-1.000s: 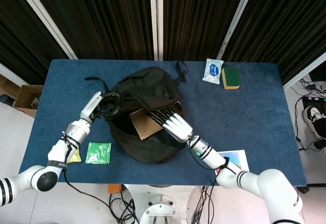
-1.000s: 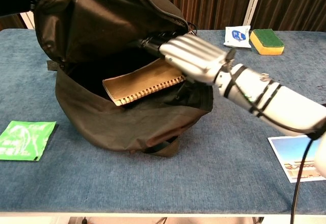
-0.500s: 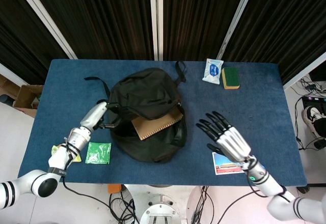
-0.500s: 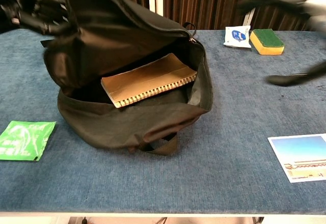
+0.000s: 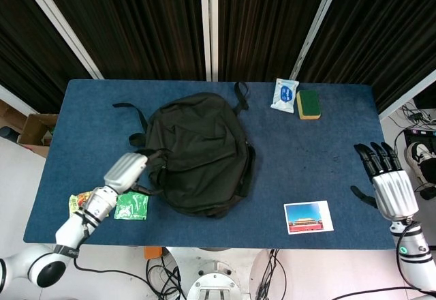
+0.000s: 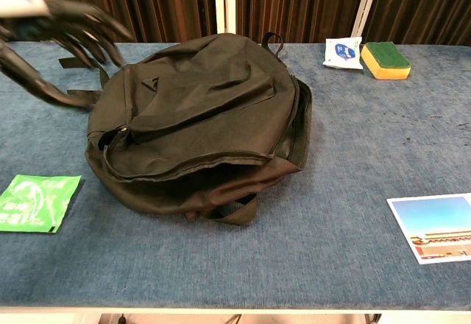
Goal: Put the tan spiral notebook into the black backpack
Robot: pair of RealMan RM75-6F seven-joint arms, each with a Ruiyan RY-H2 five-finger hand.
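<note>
Since half a second ago, the flap of the black fabric backpack (image 5: 199, 151) has dropped shut, so the tan spiral notebook, then showing in the open mouth, is now hidden; I judge it lies inside. My left hand (image 5: 127, 170) has let go of the flap and now sits at the backpack's left edge; the chest view shows its fingers (image 6: 82, 31) spread and holding nothing. My right hand (image 5: 384, 181) has drawn back far to the backpack's right, off the edge of the blue-covered bench (image 5: 327, 150), fingers apart and empty.

The backpack lies flat, flap uppermost, because nothing props its opening. Its long axis runs from the carry loop at the far end to the bottom strap at the near edge. Which way the notebook points cannot be told now.

Beyond the backpack's far right corner lie a white sachet (image 5: 285, 95) and a green-and-yellow sponge (image 5: 308, 104); a picture postcard (image 5: 308, 217) lies near-right, a green packet (image 5: 131, 205) near-left.
</note>
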